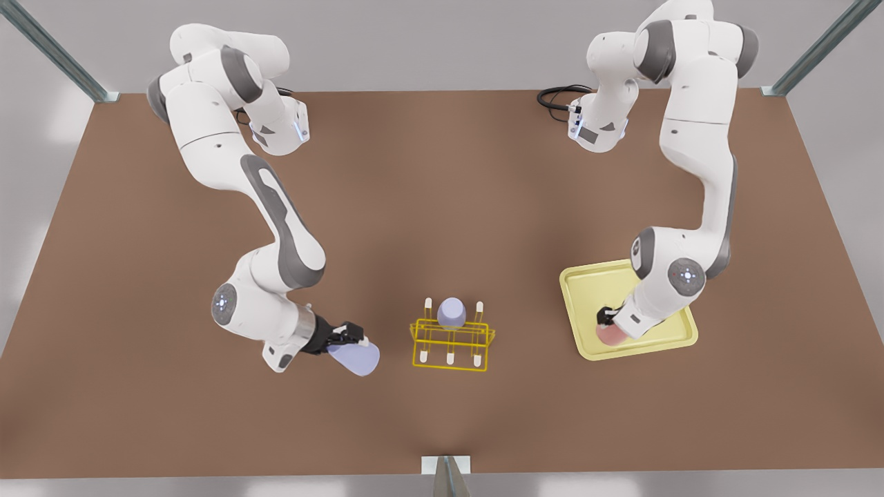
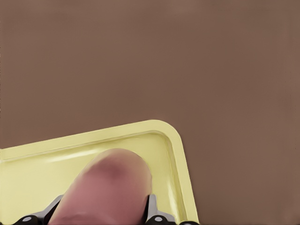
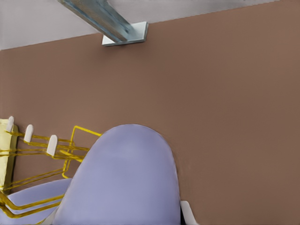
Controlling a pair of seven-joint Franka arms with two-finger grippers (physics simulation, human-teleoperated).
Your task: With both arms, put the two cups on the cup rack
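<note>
Cups come in soft colours here, small and smooth with no handles. In the front view, the right gripper (image 1: 345,336) on the front view's left holds a lavender cup (image 1: 356,358) tipped on its side, just beside the yellow cup rack (image 1: 452,343). Another lavender cup (image 1: 451,312) sits upside down on a rack peg. On the front view's right, the left gripper (image 1: 608,319) grips the pink cup (image 1: 610,335) over a pale yellow tray (image 1: 666,339). Everything rests on a brown table (image 1: 442,207) with grey walls around.

In the left wrist view, black fingers (image 2: 153,212) hug the pink cup (image 2: 108,187) above the tray (image 2: 173,150).

In the right wrist view, the lavender cup (image 3: 126,178) is close up, clamped by the gripper, with the rack (image 3: 47,154) behind it and a metal post (image 3: 105,21) at the table edge.
</note>
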